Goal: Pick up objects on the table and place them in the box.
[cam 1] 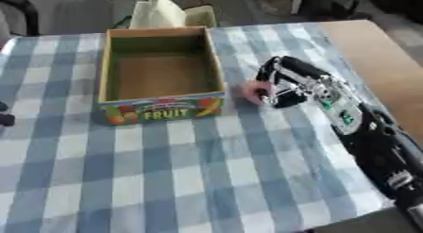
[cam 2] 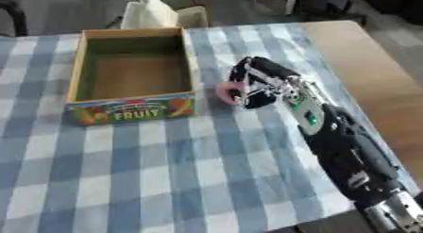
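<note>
Tabletop [cam 1: 165, 180] under blue-and-white check cloth; bare wood shows along the right edge. Box [cam 1: 162, 107], open cardboard marked FRUIT, sits left of centre, nothing visible inside. Right arm comes in from lower right, right hand [cam 1: 285, 83] just right of the box's front corner, fingers curled down over a small pink round thing [cam 1: 257, 91].

Pink thing: lies at the hand's box-side, between fingertips and box wall, near the wall but apart from it. Fingers appear closed on it, pinching from the right and above; whether it has left the cloth, cannot tell.

Handling, judged: small, likely light, probably a toy food piece. Rounded, so it may roll or slip from a shallow pinch. Best hold is across its widest part, thumb opposite fingers.

Left hand: only a dark bit at the left edge [cam 1: 5, 118]; fingers not readable.
</note>
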You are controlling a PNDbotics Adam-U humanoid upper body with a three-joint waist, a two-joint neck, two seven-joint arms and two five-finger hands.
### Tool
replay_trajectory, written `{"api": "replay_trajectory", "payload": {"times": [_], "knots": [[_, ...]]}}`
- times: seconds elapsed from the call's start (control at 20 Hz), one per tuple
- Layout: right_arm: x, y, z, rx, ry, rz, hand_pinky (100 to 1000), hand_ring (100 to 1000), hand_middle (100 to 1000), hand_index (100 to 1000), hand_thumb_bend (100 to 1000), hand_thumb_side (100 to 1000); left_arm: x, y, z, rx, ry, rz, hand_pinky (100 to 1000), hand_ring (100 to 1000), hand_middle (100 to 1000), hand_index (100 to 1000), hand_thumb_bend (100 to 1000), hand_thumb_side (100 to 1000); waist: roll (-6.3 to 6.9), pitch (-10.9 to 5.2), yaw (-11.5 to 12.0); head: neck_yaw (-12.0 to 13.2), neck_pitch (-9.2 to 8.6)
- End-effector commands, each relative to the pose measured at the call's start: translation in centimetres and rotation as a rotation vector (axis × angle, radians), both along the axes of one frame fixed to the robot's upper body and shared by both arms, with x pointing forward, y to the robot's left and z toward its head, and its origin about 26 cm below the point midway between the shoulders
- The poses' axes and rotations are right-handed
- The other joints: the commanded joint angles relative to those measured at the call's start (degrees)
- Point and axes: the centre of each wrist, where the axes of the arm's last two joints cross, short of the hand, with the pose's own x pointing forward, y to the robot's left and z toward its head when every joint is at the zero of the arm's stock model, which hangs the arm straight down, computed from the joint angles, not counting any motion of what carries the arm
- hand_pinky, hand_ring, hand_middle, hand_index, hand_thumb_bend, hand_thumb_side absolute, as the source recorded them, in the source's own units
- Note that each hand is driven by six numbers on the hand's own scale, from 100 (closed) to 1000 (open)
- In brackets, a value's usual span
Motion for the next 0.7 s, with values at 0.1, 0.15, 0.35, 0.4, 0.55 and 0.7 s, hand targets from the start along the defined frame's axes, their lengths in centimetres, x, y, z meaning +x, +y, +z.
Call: {"api": "replay_trajectory", "payload": {"times": [0.1,0.15,0.35,0.4,0.55,0.7], "knots": [[0.1,-0.4,2.6,0.046,-0.145,-0.037,486,620,386,462,100,100,0.0,0.3,0.7,0.013,-0.021,0.003,690,483,522,569,100,857,0.10,-1.16,-0.1,-0.1,0.17],[0.1,-0.3,3.1,0.066,-0.171,-0.039,486,620,385,461,100,100,0.0,0.3,0.8,0.012,-0.022,0.003,690,483,522,569,100,857,0.12,-1.18,-0.2,-0.1,0.16],[0.2,0.8,6.0,0.124,-0.270,-0.015,486,619,384,460,100,100,0.0,0.3,0.7,0.013,-0.020,0.001,690,482,522,569,100,857,0.17,-1.36,-0.2,-0.1,0.27],[0.3,1.2,6.8,0.130,-0.289,-0.003,487,618,385,460,100,100,0.0,0.2,0.7,0.013,-0.019,0.001,690,482,522,569,100,856,0.18,-1.42,-0.3,-0.1,0.30],[0.4,1.7,7.9,0.138,-0.308,0.011,487,618,385,460,100,100,0.0,0.2,0.7,0.013,-0.019,0.001,690,482,522,569,100,856,0.19,-1.47,-0.3,-0.1,0.30],[0.4,1.8,8.1,0.140,-0.310,0.014,493,618,392,466,100,100,0.0,0.2,0.7,0.013,-0.019,0.000,690,484,522,569,100,854,0.21,-1.50,-0.3,-0.2,0.32]]}}
